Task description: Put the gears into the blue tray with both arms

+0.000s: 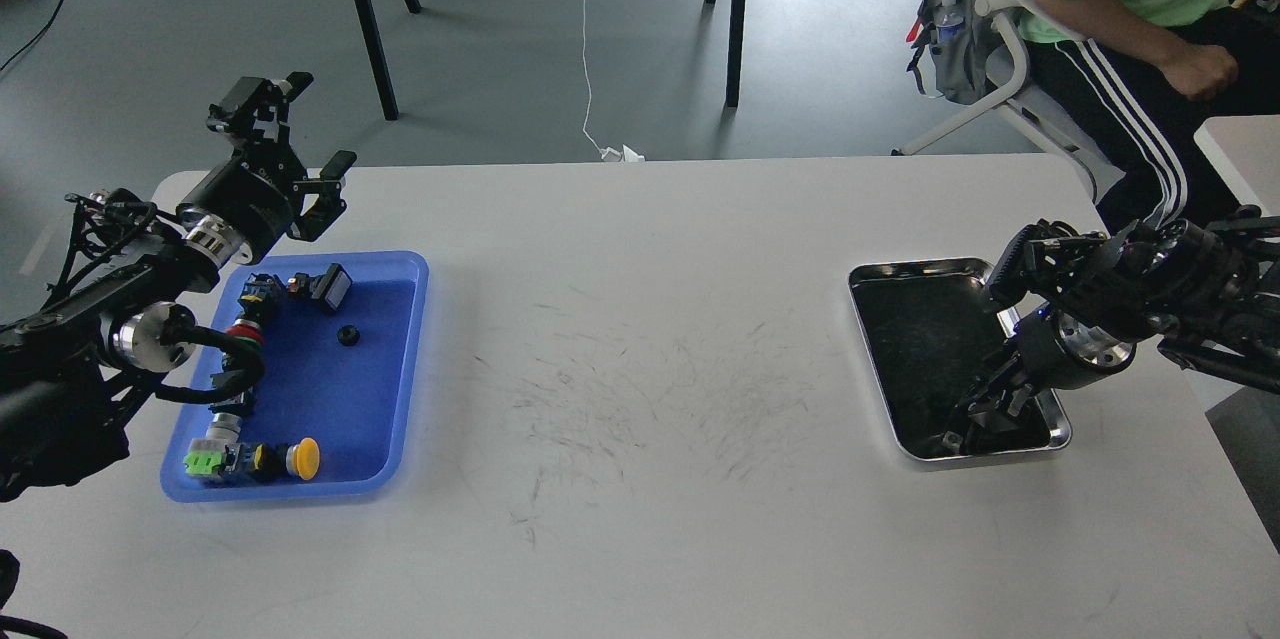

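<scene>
The blue tray point(400, 389) lies at the table's left. One small black gear point(348, 336) rests on its floor, among several push-button switches point(322, 287). My left gripper point(300, 124) hovers above the tray's far left corner, open and empty, fingers pointing up and away. My right gripper point(968, 431) reaches down into the near right corner of the silver metal tray point(880, 271). Its fingers are dark against the black tray floor, so I cannot tell their state or whether a gear lies between them.
A yellow-capped switch point(302, 458) and a green one point(203, 462) lie at the blue tray's near edge. A seated person point(1130, 9) and a chair are beyond the table's far right corner. Tripod legs point(365, 14) stand behind the table.
</scene>
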### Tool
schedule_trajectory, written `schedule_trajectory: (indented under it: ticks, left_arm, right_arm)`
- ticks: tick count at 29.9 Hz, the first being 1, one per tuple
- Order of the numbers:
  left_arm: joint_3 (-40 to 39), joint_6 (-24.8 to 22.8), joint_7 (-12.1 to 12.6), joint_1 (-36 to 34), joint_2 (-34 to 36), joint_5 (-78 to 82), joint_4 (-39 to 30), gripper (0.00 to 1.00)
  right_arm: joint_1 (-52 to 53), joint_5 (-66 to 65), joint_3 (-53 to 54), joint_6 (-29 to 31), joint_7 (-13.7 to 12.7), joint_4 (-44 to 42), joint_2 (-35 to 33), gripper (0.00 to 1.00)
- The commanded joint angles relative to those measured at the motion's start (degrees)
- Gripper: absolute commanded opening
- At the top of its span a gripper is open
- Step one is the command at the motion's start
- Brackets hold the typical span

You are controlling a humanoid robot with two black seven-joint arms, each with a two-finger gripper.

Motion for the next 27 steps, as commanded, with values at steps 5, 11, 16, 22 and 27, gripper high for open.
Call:
schedule_trajectory:
  ticks: [5,11,16,22,27]
  left_arm:
    - [0.07,0.09,0.0,0.0,0.08,0.09,0.0,0.99]
    - [0.07,0.09,0.0,0.0,0.08,0.0,0.0,0.99]
    - [0.07,0.09,0.0,0.0,0.17,0.09,0.09,0.99]
    - [0.15,0.09,0.0,0.0,0.17,0.09,0.09,0.99]
    - [0.15,0.09,0.0,0.0,0.26,0.09,0.09,0.99]
  right_arm:
    - [-0.07,0.0,-0.18,-0.02,0.0,-0.1,0.09,0.36]
    - [-0.07,0.0,-0.18,0.16,0.0,-0.18,0.35,0.37]
    - [0.28,0.0,-0.18,0.16,0.0,-0.1,0.35,0.35]
    - [0.63,0.0,-0.09,0.16,0.0,-0.1,0.44,0.27]
    - [0.28,0.0,-0.01,0.16,0.0,0.17,0.44,0.2]
